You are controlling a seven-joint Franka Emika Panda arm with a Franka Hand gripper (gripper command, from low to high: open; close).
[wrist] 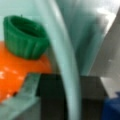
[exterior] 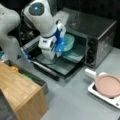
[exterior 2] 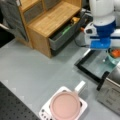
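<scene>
— Grey table (exterior: 75, 100) fills both front views. What sits nearest on it?

— A white hotplate (exterior: 93, 91) with a pink pan (exterior: 108, 86) on top, well in front of the oven (exterior: 97, 32), off its right corner in a front view. A wooden cabinet (exterior: 20, 92) stands to the oven's left, with an open drawer (exterior 2: 62, 35) holding yellow and green bits.

— And the oven itself?

— Its door (exterior: 58, 66) is folded down flat on the table, dark glass up, handle toward the cabinet.

— Where is the hand?

— The hand (exterior: 56, 50) hangs over the door, right at the oven's mouth. It meets the rim of a pale green bowl (exterior: 68, 42) that hangs tilted at the oven's mouth, above the door's hinge.

— Clamped on it?

— The wrist view shows the bowl's rim (wrist: 65, 62) running between the fingers, so it looks pinched on that rim.

— Anything in the bowl?

— An orange bottle (wrist: 17, 67) with a green cap (wrist: 25, 37), lying against the bowl's inner wall; a front view shows the orange (exterior 2: 115, 53) too.
</scene>
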